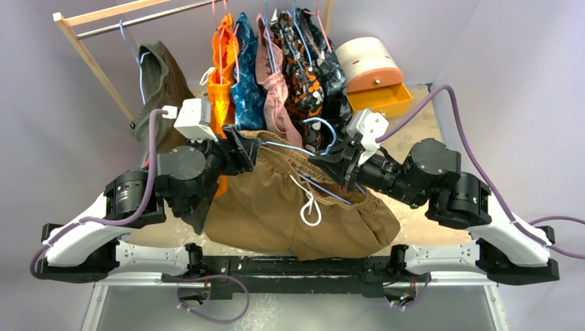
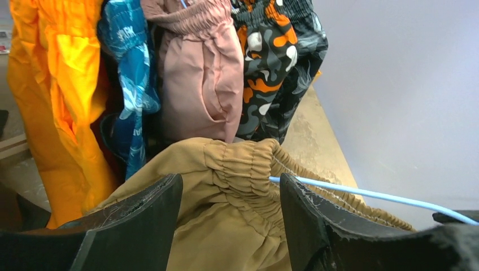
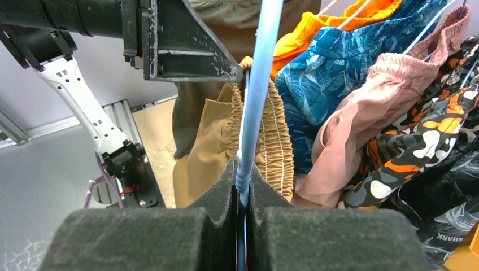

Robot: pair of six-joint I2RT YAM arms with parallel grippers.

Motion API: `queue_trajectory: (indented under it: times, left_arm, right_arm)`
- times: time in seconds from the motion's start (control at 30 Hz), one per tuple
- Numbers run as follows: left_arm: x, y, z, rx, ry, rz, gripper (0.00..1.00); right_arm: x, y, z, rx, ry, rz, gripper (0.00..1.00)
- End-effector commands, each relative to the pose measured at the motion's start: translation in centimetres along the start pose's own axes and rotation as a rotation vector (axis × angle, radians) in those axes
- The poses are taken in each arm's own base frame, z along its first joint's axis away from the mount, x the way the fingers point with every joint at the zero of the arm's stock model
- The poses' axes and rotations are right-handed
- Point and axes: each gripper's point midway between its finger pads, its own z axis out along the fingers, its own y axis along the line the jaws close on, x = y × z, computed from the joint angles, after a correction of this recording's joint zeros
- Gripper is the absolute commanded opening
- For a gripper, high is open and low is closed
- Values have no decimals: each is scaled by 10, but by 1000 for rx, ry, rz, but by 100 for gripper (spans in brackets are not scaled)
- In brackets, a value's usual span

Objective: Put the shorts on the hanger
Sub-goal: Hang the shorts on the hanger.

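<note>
"How much room have I got?"
"The shorts (image 1: 276,207) sag to the surface's (image 1: 417,117) near edge at 6 o'clock, and hung clothes (image 1: 276,76) crowd 12 o'clock."
"And my jaws?"
"I see the left jaws spread with the waistband between them. The right jaws are pinching the hanger (image 3: 257,84), which runs into that waistband."

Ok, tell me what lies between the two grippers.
In the top external view, the hanger spans from the left gripper to the right gripper, with the gathered waistband of the shorts and their white drawstring beneath it.
</note>
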Motion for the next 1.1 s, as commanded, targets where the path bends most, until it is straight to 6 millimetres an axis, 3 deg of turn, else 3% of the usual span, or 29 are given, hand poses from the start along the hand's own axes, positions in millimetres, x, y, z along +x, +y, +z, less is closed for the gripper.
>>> queue_trajectory:
  times: [0.0, 0.4, 0.67, 0.9, 1.07]
  left_arm:
    - [-29, 9, -6, -44, -79, -62, 63]
    - [-20, -2, 1, -34, -44, 2, 56]
    - [-13, 6, 2, -74, -21, 46, 56]
    - [-15, 10, 1, -86, -34, 47, 42]
    - [-15, 5, 2, -69, -31, 55, 24]
  right_arm:
    - [-26, 0, 2, 3, -100, 35, 0]
    - [-26, 3, 6, -6, -93, 33, 0]
    - [-25, 3, 7, -7, -93, 31, 0]
    - [-25, 4, 7, -12, -94, 32, 0]
    - [-26, 5, 7, -18, -96, 32, 0]
